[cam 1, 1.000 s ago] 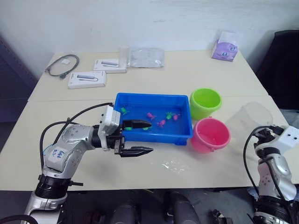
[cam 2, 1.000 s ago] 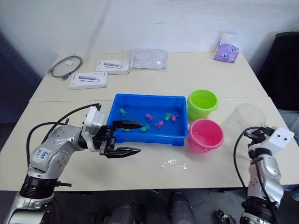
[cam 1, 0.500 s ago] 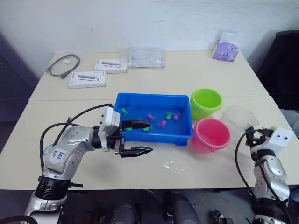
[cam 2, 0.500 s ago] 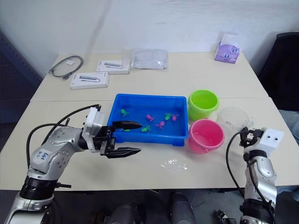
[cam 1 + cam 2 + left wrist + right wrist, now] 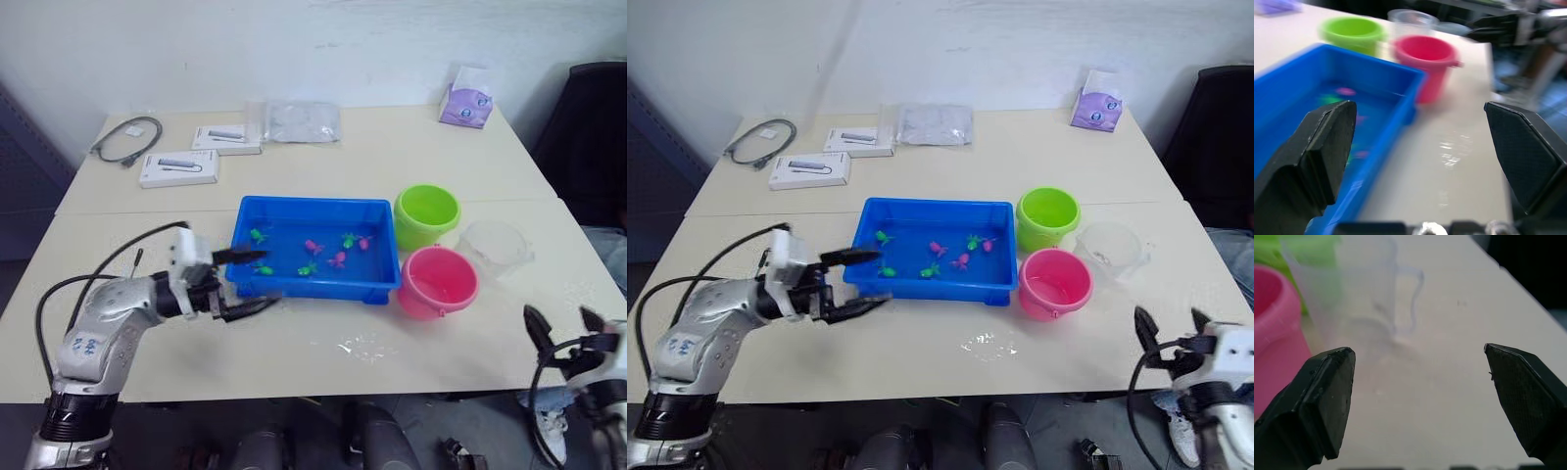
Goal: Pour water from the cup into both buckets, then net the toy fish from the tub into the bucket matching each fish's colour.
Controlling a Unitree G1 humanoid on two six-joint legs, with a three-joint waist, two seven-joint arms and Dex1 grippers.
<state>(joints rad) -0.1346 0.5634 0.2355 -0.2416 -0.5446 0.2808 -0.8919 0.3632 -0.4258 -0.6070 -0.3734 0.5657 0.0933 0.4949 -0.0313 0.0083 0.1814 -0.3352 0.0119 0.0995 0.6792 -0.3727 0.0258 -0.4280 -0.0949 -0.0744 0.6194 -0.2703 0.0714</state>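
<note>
Cup (image 5: 495, 245): upright on the worktop (image 5: 392, 162), just right of the pink bucket (image 5: 437, 282).
Left pincer (image 5: 245, 284): released, at the tub (image 5: 315, 249)'s left end.
Right pincer (image 5: 558, 323): released, empty.

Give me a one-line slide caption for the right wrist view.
Open right gripper faces the clear cup standing on the table beside the pink bucket.

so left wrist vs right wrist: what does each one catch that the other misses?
Left wrist alone: the blue tub with blurred fish, a wet patch on the table, and the right arm at the far edge. Right wrist alone: the cup's handle. Both: the pink bucket, green bucket, clear cup, and an open end effector, left and right.
</note>
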